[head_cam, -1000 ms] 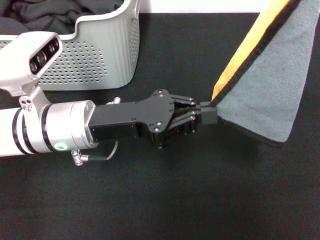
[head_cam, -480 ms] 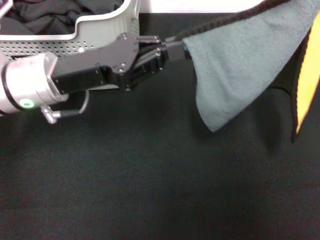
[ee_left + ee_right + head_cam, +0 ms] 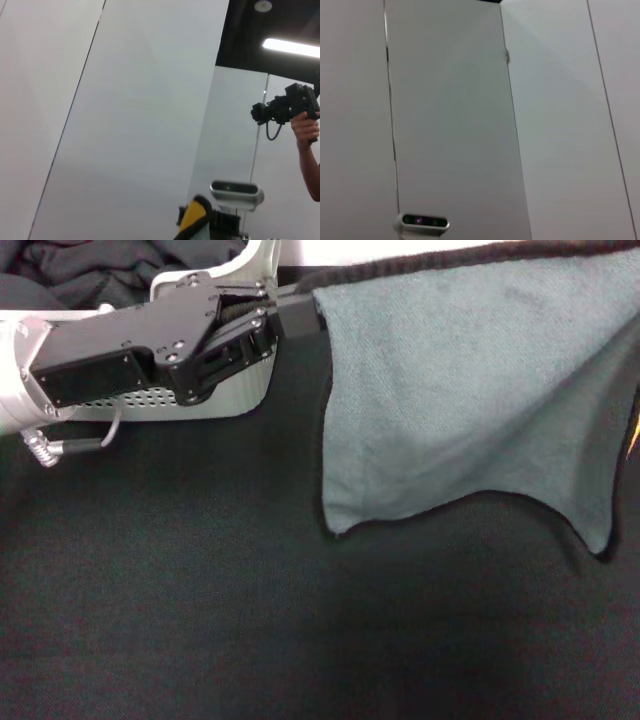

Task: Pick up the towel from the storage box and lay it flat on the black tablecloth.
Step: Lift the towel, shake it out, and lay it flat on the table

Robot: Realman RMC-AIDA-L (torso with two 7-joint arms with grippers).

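L fingers (image 3: pixel 290 318) pinch towel (image 3: pixel 470 390) top corner; it hangs spread, off the cloth (image 3: pixel 250 620), box (image 3: pixel 225 390) just behind the fingers. R gripper out of view, prob. holds far corner. Risk: uneven lowering → bottom edge folds under, or slips.

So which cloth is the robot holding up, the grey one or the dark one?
The grey-teal towel, pinched at its corner by the left gripper. The dark cloth lies crumpled inside the storage box, untouched.
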